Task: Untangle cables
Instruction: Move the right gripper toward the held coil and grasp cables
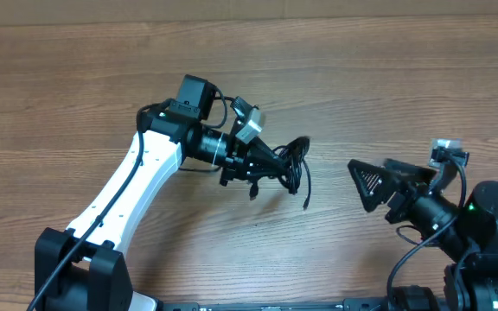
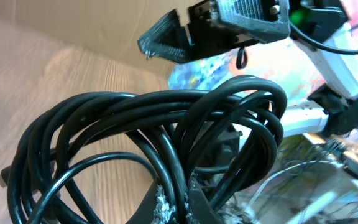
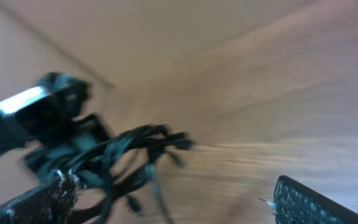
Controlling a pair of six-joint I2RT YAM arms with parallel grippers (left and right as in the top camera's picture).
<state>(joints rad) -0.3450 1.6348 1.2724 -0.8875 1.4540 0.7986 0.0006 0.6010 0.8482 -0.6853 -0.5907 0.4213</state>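
Note:
The cables (image 1: pixel 296 162) are a bunch of thin black loops held high above the table's middle, with one end hanging down toward the wood. My left gripper (image 1: pixel 277 161) is shut on the bunch. The left wrist view shows the cables (image 2: pixel 135 118) filling the picture, with the left gripper (image 2: pixel 178 206) pinching several strands at the bottom edge. My right gripper (image 1: pixel 363 183) stands open to the right of the bunch, apart from it. In the blurred right wrist view the cables (image 3: pixel 126 152) lie ahead of the open right gripper (image 3: pixel 173 204), nothing between its fingers (image 3: pixel 303 202).
The wooden table (image 1: pixel 387 78) spreads round both arms. The white left arm (image 1: pixel 137 177) reaches in from the lower left. The black base of the right arm (image 1: pixel 482 229) sits at the lower right.

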